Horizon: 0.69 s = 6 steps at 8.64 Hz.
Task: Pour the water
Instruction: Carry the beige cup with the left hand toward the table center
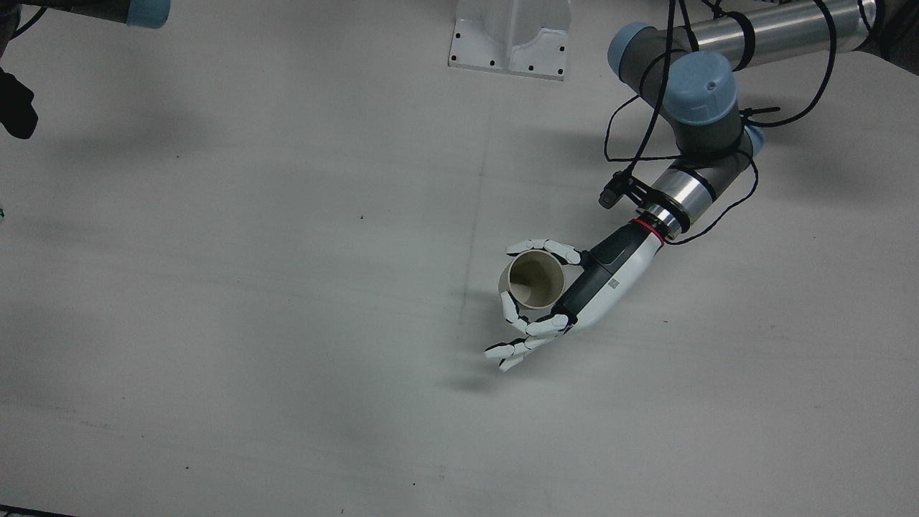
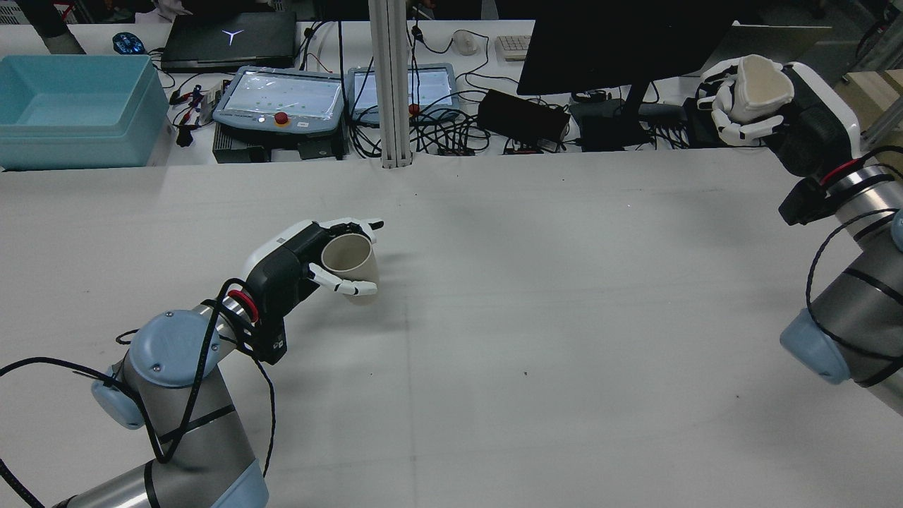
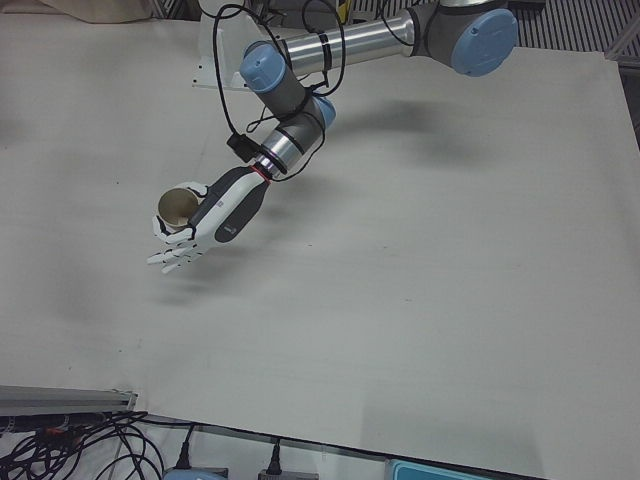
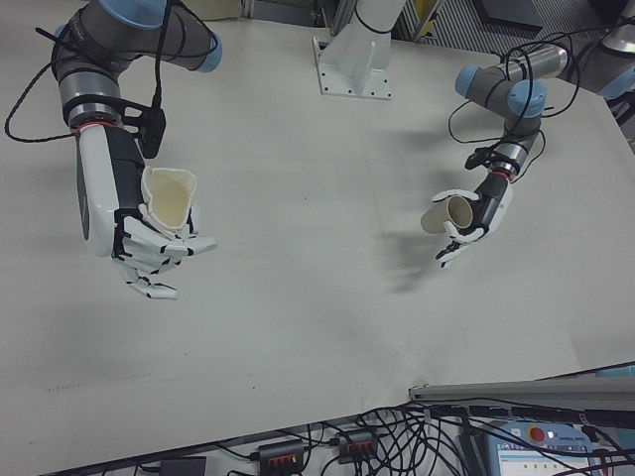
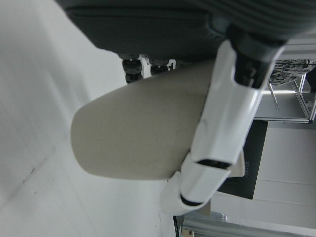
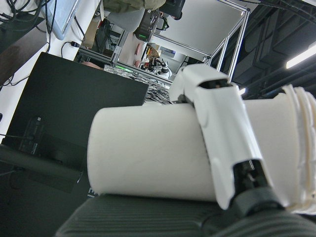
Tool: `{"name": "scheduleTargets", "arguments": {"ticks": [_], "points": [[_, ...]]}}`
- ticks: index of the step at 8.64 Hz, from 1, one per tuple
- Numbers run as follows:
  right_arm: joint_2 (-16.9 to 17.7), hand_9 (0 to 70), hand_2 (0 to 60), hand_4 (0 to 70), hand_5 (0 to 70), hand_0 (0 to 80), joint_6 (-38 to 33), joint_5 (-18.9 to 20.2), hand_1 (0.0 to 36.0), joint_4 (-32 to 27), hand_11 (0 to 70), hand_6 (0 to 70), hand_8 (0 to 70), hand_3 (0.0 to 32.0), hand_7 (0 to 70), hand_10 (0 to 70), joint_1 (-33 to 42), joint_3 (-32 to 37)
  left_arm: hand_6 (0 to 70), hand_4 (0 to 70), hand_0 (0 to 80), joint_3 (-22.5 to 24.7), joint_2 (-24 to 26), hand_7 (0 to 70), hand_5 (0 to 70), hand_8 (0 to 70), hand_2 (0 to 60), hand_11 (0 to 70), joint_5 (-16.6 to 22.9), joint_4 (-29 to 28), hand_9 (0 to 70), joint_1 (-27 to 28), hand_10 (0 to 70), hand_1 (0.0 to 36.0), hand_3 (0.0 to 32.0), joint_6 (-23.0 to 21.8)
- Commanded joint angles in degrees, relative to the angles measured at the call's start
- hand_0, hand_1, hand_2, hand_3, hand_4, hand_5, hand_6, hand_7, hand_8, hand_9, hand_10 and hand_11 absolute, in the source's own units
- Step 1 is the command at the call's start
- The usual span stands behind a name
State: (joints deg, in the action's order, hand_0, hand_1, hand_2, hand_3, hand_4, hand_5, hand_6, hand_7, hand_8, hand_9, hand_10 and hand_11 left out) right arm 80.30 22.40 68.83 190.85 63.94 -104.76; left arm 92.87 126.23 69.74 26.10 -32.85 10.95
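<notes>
Left hand (image 1: 567,298) wrapped around a beige paper cup (image 1: 535,280), fingers (image 1: 549,249) curled on its far and near sides, remaining fingers splayed past it toward the table's middle. Cup held roughly upright, mouth open to the overhead camera, no liquid discernible inside; its base is clear of the white table (image 1: 287,323). Same grasp from behind: left hand (image 2: 296,268) with cup (image 2: 350,257) over the left half of the table, and at close range the cup wall (image 5: 143,133) crossed by a white finger (image 5: 222,128). Right hand (image 4: 134,213) raised well clear of the table at the opposite side, closed on a stack of nested paper cups (image 4: 169,198), rim squeezed out of round. From behind, right hand (image 2: 769,99) and cup (image 2: 758,85) stack high against the dark monitor (image 2: 621,42); close up, that stack (image 6: 148,153) pinned against the palm. The single cup and the stack well apart.
</notes>
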Motion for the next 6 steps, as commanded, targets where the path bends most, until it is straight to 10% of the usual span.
{"name": "scheduleTargets", "arguments": {"ticks": [1,6], "points": [[-1.7,70.0,49.2,45.3,28.3,80.0,0.7,0.1,36.0,5.1,29.8,70.0,61.9,0.0,70.0,18.1,0.1,-3.5,19.1,42.9,80.0,-7.3,6.6,14.5,70.0,11.4,60.0,15.0,-0.8,-2.2,5.7,4.3,7.4,36.0,0.0,2.4],[-4.4,70.0,51.8,48.5,28.9,80.0,9.0,0.1,36.0,9.1,25.7,70.0,59.0,0.0,70.0,15.1,0.7,-8.8,21.5,45.0,80.0,-19.0,26.3,16.7,70.0,11.8,60.0,14.6,-0.6,-1.2,6.1,4.4,7.2,36.0,0.0,4.6]]}}
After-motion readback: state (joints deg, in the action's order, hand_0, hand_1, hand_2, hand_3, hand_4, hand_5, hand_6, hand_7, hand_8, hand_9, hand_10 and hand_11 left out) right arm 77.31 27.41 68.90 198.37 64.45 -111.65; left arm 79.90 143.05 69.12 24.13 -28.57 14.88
